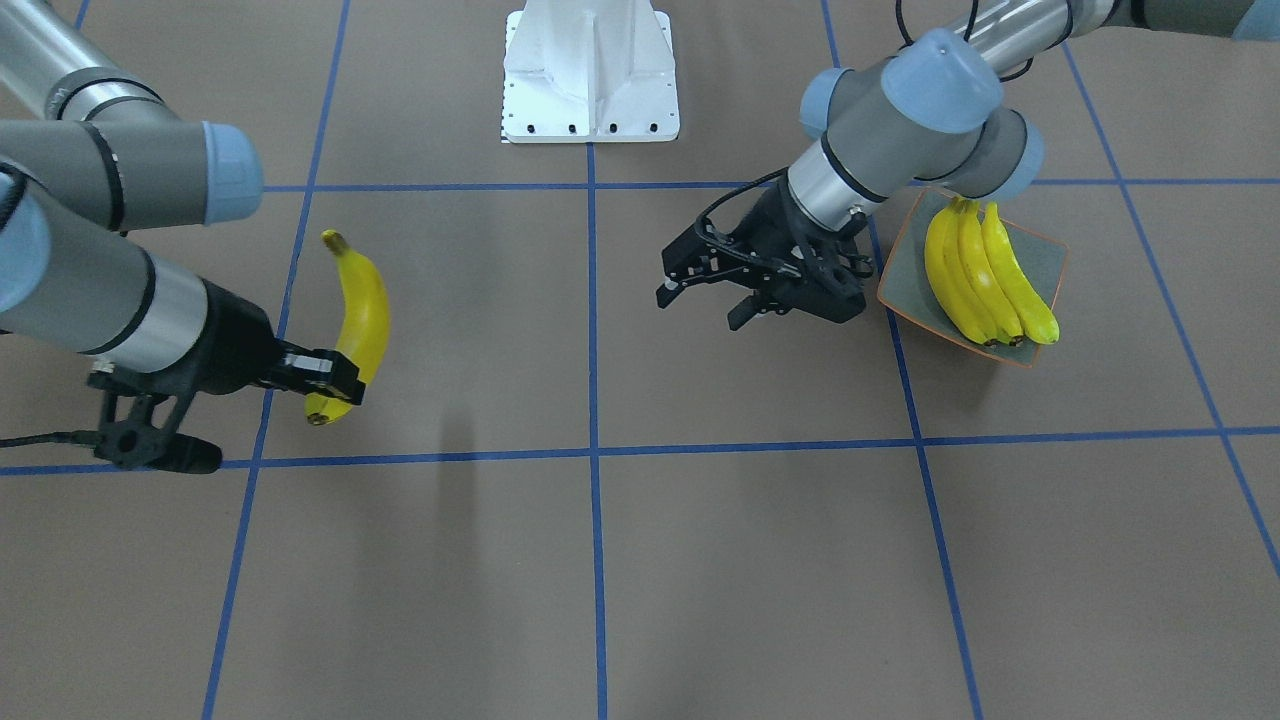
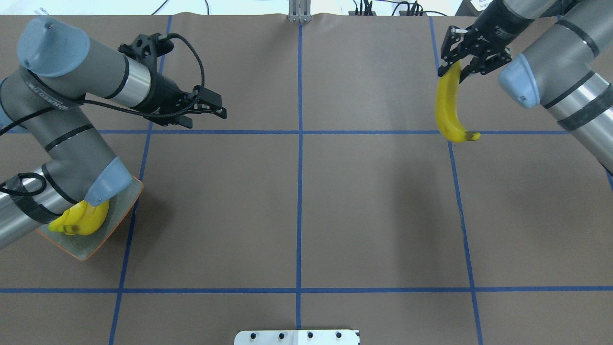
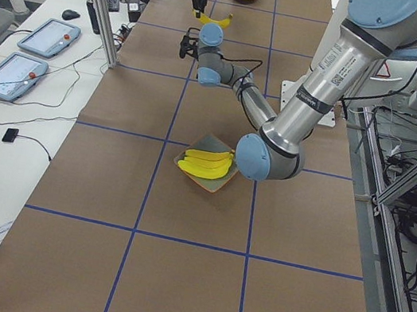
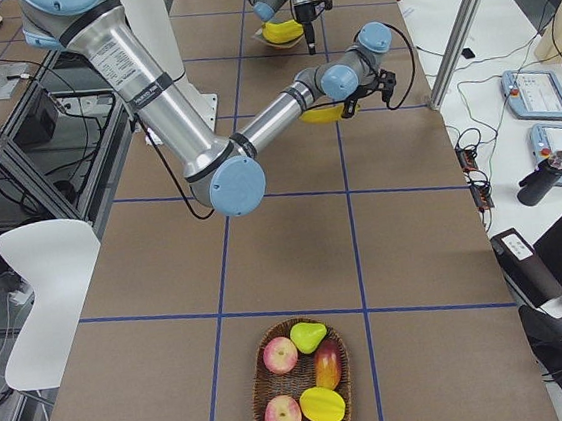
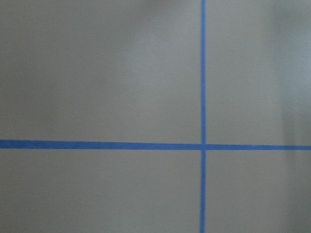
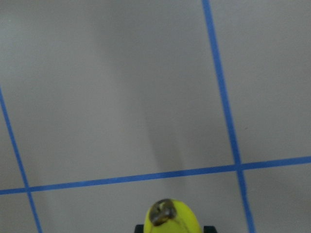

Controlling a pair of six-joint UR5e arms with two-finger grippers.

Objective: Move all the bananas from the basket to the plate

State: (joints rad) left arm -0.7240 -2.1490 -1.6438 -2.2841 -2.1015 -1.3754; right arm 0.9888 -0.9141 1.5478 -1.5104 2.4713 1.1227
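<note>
My right gripper [image 1: 335, 385] [image 2: 455, 67] is shut on one end of a yellow banana [image 1: 362, 310] [image 2: 448, 108] and holds it in the air above the table. The banana's dark tip [image 6: 164, 212] shows at the bottom of the right wrist view. Three bananas [image 1: 985, 275] lie side by side on the square orange-rimmed plate [image 1: 1045, 258], partly hidden by my left arm in the overhead view [image 2: 79, 221]. My left gripper [image 1: 700, 308] [image 2: 222, 108] is open and empty, hovering beside the plate toward the table's middle. The left wrist view shows only bare table.
A wicker basket [image 4: 257, 399] at the table's right end holds apples, a pear and other fruit, no bananas. The white robot base [image 1: 590, 75] stands at mid-table. Blue tape lines cross the brown table top.
</note>
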